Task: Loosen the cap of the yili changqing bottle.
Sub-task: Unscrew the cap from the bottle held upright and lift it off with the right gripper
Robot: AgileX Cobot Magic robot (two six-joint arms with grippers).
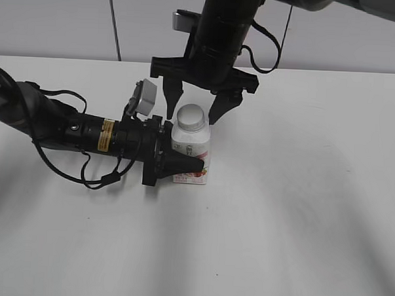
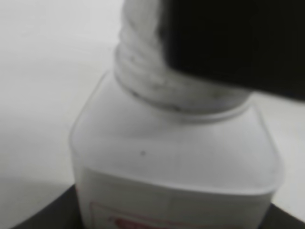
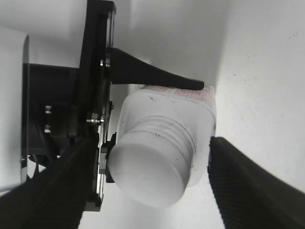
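The yili changqing bottle (image 1: 192, 148) stands upright on the white table, white with a pink-red label. My left gripper (image 1: 191, 163) reaches in from the left and is shut on the bottle's body. The white cap (image 1: 191, 117) sits on the neck. My right gripper (image 1: 198, 102) hangs above it, open, one finger on each side of the cap and apart from it. In the right wrist view the cap (image 3: 147, 171) lies between my two dark fingers (image 3: 152, 191), above the bottle's shoulder (image 3: 167, 107). In the left wrist view the bottle (image 2: 171, 162) fills the frame and the ribbed cap (image 2: 143, 71) is partly hidden by a dark finger.
The white table (image 1: 299, 211) spreads around the bottle. The left arm (image 1: 67, 129) lies low across the table's left side with loose cables. A pale wall (image 1: 59, 17) runs behind the far edge.
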